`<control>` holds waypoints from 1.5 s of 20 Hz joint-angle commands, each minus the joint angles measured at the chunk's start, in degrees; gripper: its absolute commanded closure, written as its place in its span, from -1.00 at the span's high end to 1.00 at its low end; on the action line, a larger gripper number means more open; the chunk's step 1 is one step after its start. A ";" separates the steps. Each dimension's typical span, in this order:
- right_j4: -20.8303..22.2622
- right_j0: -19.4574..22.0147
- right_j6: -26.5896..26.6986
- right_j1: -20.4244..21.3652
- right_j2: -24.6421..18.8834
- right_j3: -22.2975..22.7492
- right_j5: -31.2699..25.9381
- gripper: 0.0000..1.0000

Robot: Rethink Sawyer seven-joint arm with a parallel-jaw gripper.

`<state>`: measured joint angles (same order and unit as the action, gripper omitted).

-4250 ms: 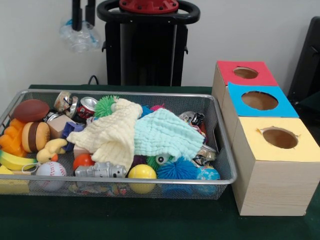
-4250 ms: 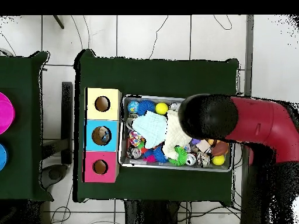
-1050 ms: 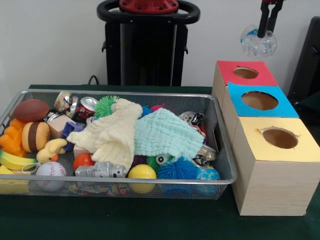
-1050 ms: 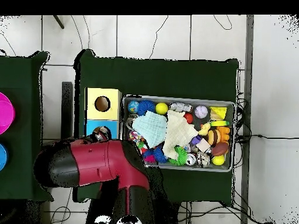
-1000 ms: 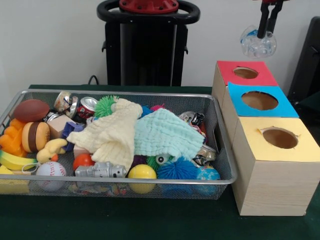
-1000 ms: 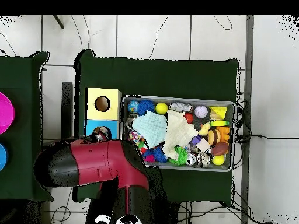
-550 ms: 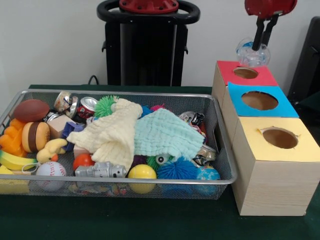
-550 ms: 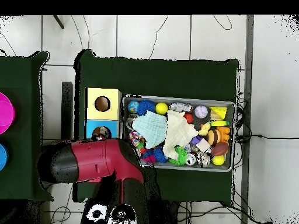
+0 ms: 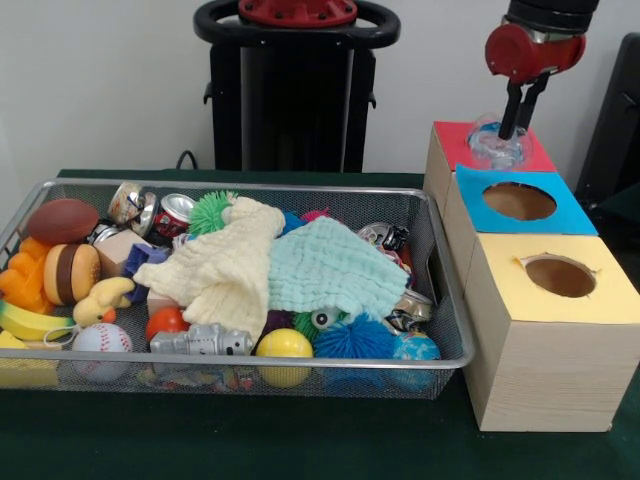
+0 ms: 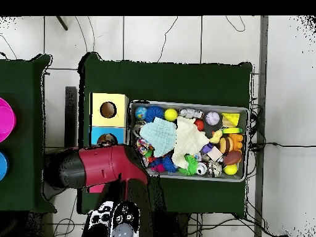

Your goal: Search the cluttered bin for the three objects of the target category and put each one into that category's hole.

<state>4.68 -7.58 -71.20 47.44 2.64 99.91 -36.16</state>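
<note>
The jaws are closed on a clear plastic ball (image 9: pixel 497 143), pinching its top. The gripper (image 9: pixel 514 122) hangs straight down over the red box (image 9: pixel 440 150), and the ball sits right at that box's hole, its lower part at the rim; whether it touches the rim cannot be told. Above the gripper the red arm (image 9: pixel 528 45) comes down from the top edge; in the overhead view the arm (image 10: pixel 102 166) covers most of the red box.

Just beside the red box stands the blue box (image 9: pixel 556 212), its hole open, and next to that the yellow box (image 9: pixel 600 300). All three stand in a row on the green counter (image 9: pixel 300 440), touching one another.

Beside the boxes lies the wire bin (image 9: pixel 452 330), full of clutter: a yellow cloth (image 9: pixel 222 270) and a mint cloth (image 9: pixel 325 268) overlap on top, with balls, crushed cans and toy food round them.
</note>
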 commanded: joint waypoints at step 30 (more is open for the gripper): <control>-4.18 -2.57 -15.94 -6.40 2.26 0.11 7.70 -1.00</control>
<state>2.26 -10.62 -71.20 43.70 4.88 98.70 -31.45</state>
